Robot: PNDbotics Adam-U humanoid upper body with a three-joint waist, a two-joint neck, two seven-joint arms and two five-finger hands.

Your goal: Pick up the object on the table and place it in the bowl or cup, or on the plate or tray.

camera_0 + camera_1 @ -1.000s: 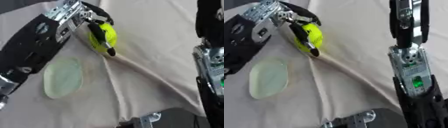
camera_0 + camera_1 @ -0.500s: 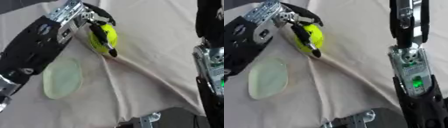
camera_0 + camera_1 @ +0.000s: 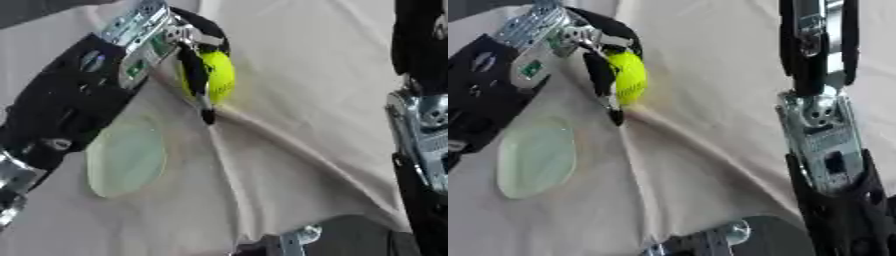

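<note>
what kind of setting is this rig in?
Probably a lab or test bench, not a home: a table under a wrinkled beige cloth, holding only a pale green plate and the yellow-green ball in the left hand, with metal hardware at the near edge.

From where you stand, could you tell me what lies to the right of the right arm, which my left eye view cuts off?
Observer: In the right eye view the right arm shows at full width, with bare cloth beyond it.
Operator: Thank you. Does its hand show there?
Observer: Yes, the arm runs off the bottom edge, but the hand is in sight at the top.
Operator: Is the arm near the ball?
Observer: No, open cloth separates it from the ball, which the left hand has its fingers curled round.
</note>
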